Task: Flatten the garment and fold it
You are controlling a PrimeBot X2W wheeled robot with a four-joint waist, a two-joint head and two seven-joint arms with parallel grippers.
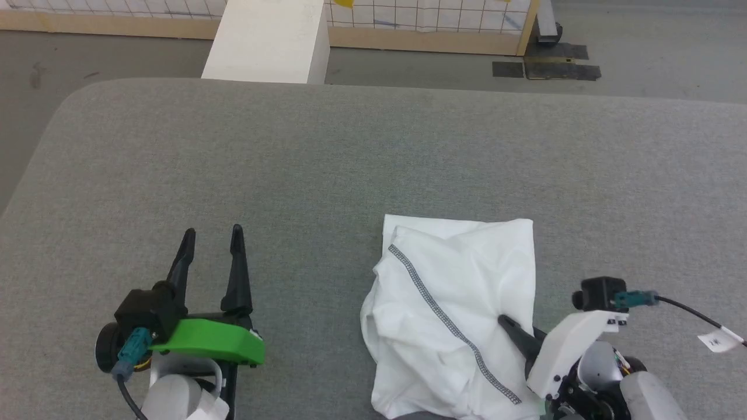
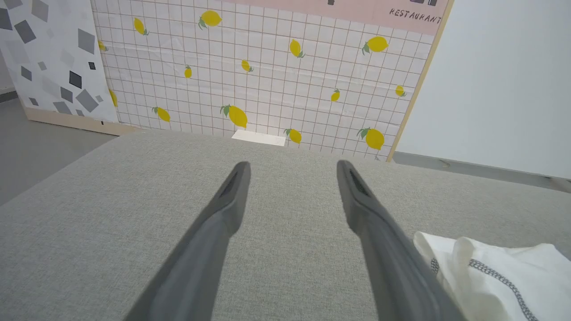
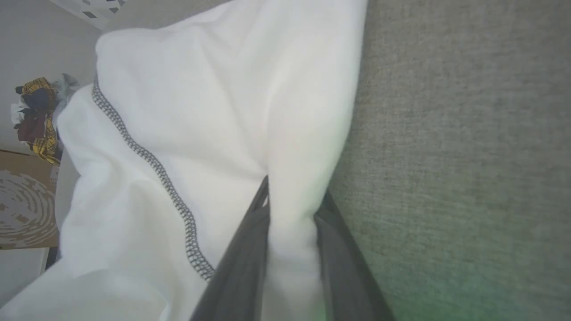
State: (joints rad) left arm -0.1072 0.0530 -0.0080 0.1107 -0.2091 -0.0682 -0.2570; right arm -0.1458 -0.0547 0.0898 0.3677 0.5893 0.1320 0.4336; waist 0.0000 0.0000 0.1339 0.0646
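Note:
The garment (image 1: 455, 303), a white shirt with a dark stitched seam running diagonally across it, lies bunched and partly folded on the grey padded table (image 1: 350, 163) at the near right. My right gripper (image 1: 505, 321) reaches into the shirt's right edge from the lower right. In the right wrist view the right gripper (image 3: 294, 191) pinches a raised fold of the garment (image 3: 200, 111) between its two dark fingers. My left gripper (image 1: 212, 233) is held open above bare table to the left of the shirt. Nothing lies between the fingers of the left gripper (image 2: 293, 165), and the garment (image 2: 490, 281) shows at that view's lower right.
A rigid white box (image 1: 268, 41) stands beyond the table's far edge. Behind it is a grid-patterned wall panel with lemons (image 2: 267, 67). A pile of coloured clothes (image 3: 38, 111) lies off the table. The table's rounded corner is at the far left.

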